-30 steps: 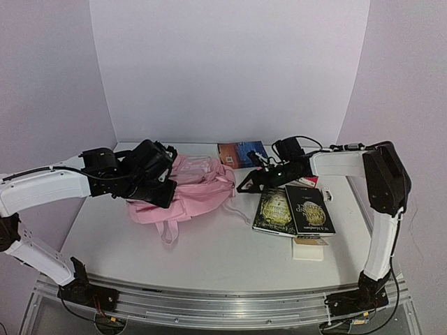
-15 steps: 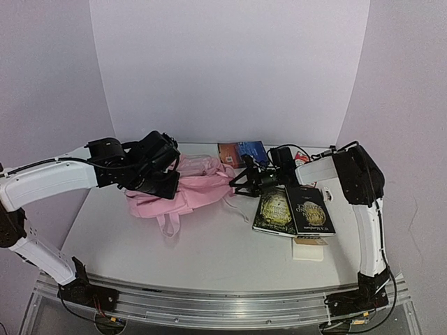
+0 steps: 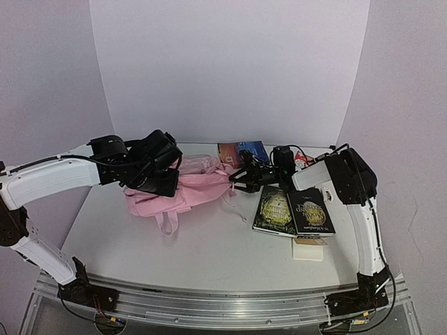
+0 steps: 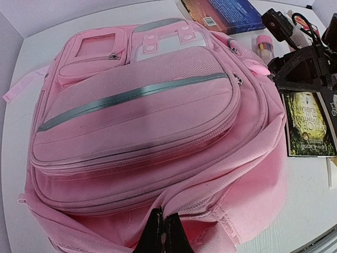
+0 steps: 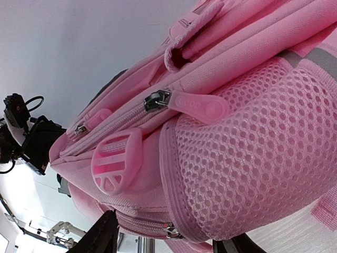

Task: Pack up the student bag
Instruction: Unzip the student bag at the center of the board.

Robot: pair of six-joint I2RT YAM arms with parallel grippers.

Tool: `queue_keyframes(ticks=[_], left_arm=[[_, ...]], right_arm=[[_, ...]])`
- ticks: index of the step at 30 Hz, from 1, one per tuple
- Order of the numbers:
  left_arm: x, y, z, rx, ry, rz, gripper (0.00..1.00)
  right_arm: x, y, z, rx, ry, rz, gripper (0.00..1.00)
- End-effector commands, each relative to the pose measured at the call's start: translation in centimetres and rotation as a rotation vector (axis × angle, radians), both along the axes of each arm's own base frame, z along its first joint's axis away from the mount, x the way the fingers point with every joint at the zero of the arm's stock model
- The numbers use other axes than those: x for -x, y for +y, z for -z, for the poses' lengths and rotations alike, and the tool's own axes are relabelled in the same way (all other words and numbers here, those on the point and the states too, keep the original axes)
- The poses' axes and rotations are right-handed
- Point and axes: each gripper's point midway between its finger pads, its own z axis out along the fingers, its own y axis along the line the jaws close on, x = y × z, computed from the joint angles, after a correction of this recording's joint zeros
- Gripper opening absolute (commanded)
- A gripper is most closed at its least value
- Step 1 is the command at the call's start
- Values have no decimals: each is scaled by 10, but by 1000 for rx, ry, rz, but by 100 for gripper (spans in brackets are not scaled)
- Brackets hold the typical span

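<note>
- The student bag (image 3: 199, 190), pink and soft, lies front pockets up on the far left part of the white tabletop (image 3: 209, 244), with one robot arm at each end of it.
- Left tool (image 4: 160, 231): closed tight, pinching a fold of pink fabric at the bag's edge.
- Right tool (image 5: 167, 243): at the bag's right end, its fingers (image 5: 102, 237) parted with the mesh side pocket (image 5: 253, 158) between them (whether they press on the bag I cannot tell).
- A pink zip pull (image 5: 195, 105) lies just above that mesh.
- Right of the bag, a green-gold book (image 3: 274, 208) and a black book (image 3: 310, 209) lie flat, side by side and touching.
- A small white box (image 3: 308, 251) sits just near of the two books.
- A blue book (image 3: 242, 152) rests by the far wall.
</note>
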Motion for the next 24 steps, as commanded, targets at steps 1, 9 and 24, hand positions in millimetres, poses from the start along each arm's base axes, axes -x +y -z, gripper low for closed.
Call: queue_keyframes(ticks=[1, 9, 24], left_arm=[[-22, 6, -42, 77, -128, -120, 0], [-23, 6, -43, 75, -135, -133, 0], [-22, 11, -47, 77, -146, -140, 0]], right_arm=[[17, -1, -21, -50, -35, -74, 52], [26, -6, -13, -39, 1, -89, 41], [16, -3, -15, -35, 2, -50, 0]])
